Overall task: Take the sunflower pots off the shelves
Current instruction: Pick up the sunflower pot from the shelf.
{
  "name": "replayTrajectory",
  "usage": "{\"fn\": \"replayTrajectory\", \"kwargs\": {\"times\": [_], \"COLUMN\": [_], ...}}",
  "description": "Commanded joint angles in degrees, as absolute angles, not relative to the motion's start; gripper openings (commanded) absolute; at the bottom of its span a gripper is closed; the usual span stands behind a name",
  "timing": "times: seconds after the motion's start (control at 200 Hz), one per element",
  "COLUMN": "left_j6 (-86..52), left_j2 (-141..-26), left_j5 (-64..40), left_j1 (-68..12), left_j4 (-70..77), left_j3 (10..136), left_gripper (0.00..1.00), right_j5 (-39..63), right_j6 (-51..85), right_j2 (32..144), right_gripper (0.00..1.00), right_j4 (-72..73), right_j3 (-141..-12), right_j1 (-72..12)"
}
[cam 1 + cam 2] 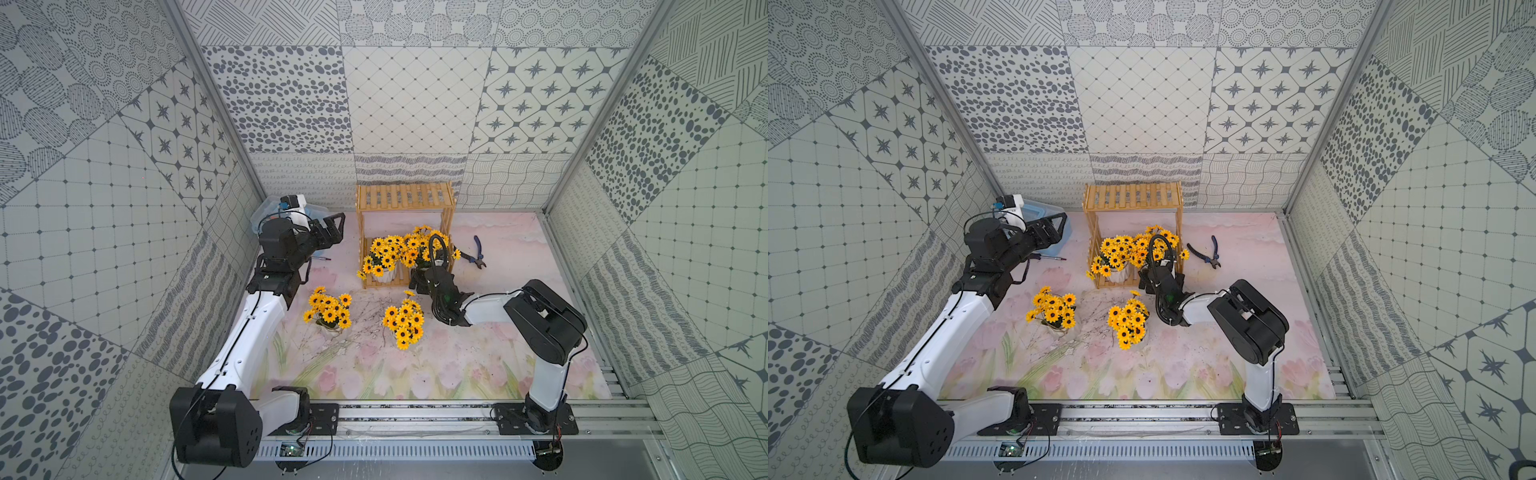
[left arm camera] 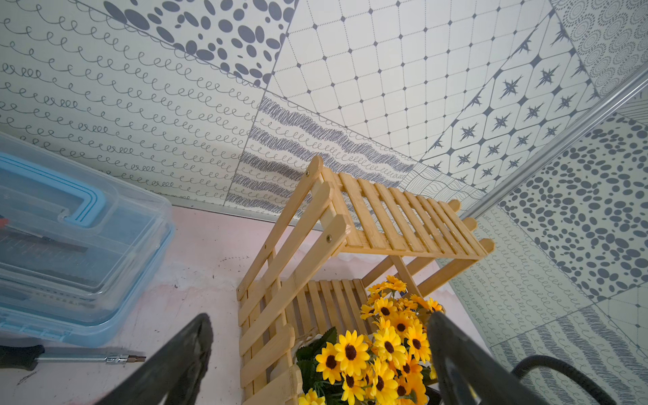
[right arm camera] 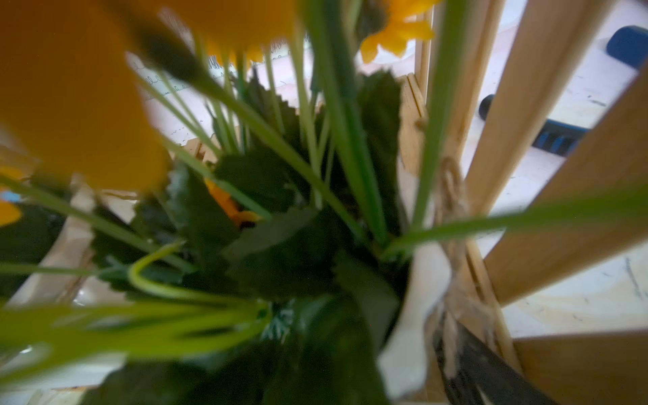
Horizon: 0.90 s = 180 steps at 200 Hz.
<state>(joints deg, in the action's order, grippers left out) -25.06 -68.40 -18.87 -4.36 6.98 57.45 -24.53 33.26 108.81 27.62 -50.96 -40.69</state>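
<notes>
In both top views the wooden shelves (image 1: 405,195) stand at 12 o'clock on the flowery mat (image 1: 478,374), right by the back wall. Two of the four sunflower pots sit side by side on the bottom shelf. The first pot (image 1: 384,275) is at the 9 o'clock end and the second pot (image 1: 412,243) is at the 3 o'clock end. The third pot (image 1: 328,311) and the fourth pot (image 1: 403,326) are down on the mat, at 7 o'clock and 6 o'clock from the shelves, near each other but apart. Thin dry twigs (image 1: 365,320) lie between them. The right gripper (image 1: 417,279) reaches into the bottom shelf from 6 o'clock, at the second pot, with its fingers spread wide. In the right wrist view green stems and leaves fill the picture. One dark finger (image 3: 480,371) sits just beside the pot's white wall, next to a bit of string (image 3: 452,196). I cannot tell if it touches the pot. The left gripper (image 2: 319,317) hangs in the air at 9 o'clock from the shelves, with its fingers spread wide and nothing between them. A blue see-through box (image 2: 70,245) sits in the corner at 10 o'clock, with a screwdriver (image 2: 70,357) just beside it. Blue pliers (image 1: 478,253) lie at 3 o'clock from the shelves.
</notes>
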Motion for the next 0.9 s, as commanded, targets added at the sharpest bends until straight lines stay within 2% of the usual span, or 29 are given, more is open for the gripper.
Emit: {"fn": "replayTrajectory", "kwargs": {"times": [0.0, 0.525, 0.67, 0.835, 0.895], "left_j6": [-23.6, -23.1, -23.3, -23.6, -23.6], "left_j2": [-69.3, -70.7, -70.7, -70.5, -70.5], "left_j5": [-19.2, -18.5, -18.7, -18.7, -18.7], "left_j1": [-3.8, -3.8, -3.9, -3.9, -3.8], "left_j4": [8.1, 8.4, 8.6, 8.8, 8.9], "left_j3": [58.6, 58.7, 58.7, 58.4, 58.5], "left_gripper": [0.96, 0.96, 0.96, 0.96, 0.96], "right_j5": [-23.6, -24.8, -25.2, -25.6, -25.2], "right_j6": [33.9, 31.0, 30.5, 30.0, 29.8], "right_j2": [111.1, 114.7, 114.7, 114.7, 114.8], "right_gripper": [0.98, 0.97, 0.91, 0.76, 0.74], "right_j4": [27.7, 26.8, 26.9, 26.6, 26.8], "right_j3": [-53.1, -58.1, -58.0, -58.0, -58.0], "right_j1": [-40.3, -39.9, -39.9, -39.9, -39.9]}}
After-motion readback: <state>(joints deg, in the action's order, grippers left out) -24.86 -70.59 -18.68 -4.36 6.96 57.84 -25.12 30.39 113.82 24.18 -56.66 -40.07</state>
